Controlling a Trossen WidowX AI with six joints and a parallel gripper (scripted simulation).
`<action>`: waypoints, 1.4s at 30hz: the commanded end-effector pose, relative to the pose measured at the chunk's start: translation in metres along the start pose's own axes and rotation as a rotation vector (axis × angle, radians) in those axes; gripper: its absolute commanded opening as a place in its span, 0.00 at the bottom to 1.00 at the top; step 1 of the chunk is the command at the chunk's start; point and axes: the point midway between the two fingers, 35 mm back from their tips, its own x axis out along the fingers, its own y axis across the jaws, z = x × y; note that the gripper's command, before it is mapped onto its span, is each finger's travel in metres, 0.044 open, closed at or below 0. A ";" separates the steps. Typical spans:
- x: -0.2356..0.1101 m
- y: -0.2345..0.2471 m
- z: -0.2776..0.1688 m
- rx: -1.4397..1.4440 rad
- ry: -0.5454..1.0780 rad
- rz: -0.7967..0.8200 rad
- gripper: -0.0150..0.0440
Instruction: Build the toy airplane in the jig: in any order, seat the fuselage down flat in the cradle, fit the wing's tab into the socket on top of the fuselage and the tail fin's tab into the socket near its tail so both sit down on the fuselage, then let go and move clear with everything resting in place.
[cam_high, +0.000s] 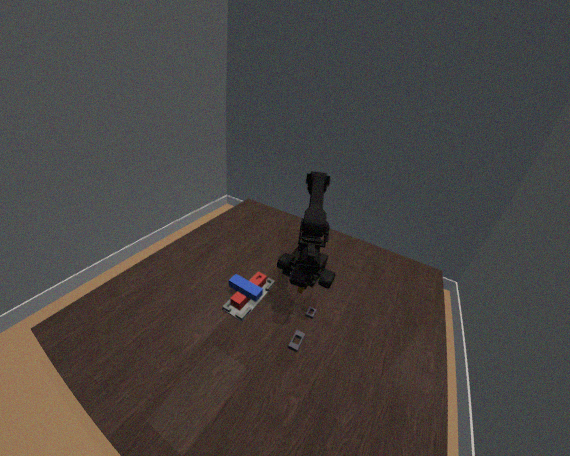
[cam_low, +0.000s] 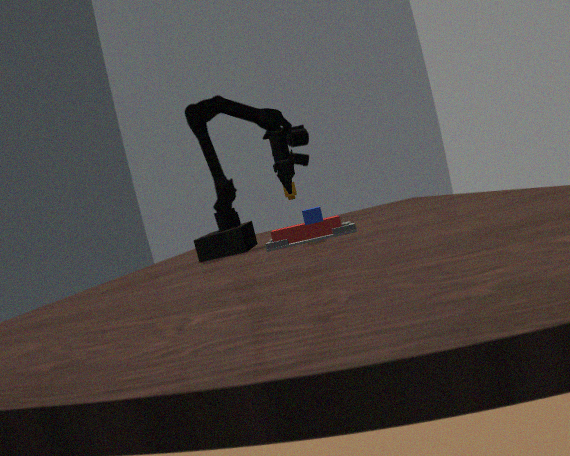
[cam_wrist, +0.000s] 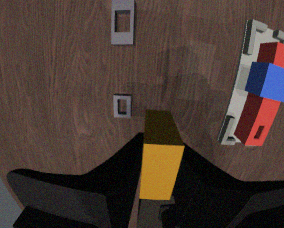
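The red fuselage (cam_high: 239, 299) (cam_low: 305, 231) (cam_wrist: 264, 112) lies in the grey jig cradle (cam_high: 242, 314) (cam_low: 277, 244) (cam_wrist: 236, 103). The blue wing (cam_high: 245, 287) (cam_low: 312, 215) (cam_wrist: 269, 82) sits across the fuselage. My gripper (cam_high: 300, 289) (cam_low: 289, 191) (cam_wrist: 155, 139) is shut on the yellow tail fin (cam_low: 293, 191) (cam_wrist: 160, 161) and holds it in the air, above the table and to the side of the jig. The fuselage's tail socket (cam_wrist: 258, 132) shows as a dark slot near its end.
Two small grey holder stands lie on the wooden table: the nearer stand (cam_high: 311, 312) (cam_wrist: 122, 105) and the farther stand (cam_high: 296, 340) (cam_wrist: 122, 21). The arm's black base (cam_low: 225, 241) stands next to the jig.
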 end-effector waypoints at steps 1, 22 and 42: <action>0.002 -0.011 0.002 0.000 -0.003 -0.004 0.25; 0.014 -0.080 0.008 0.017 -0.007 -0.010 0.25; 0.026 -0.143 -0.006 0.033 -0.006 -0.020 0.25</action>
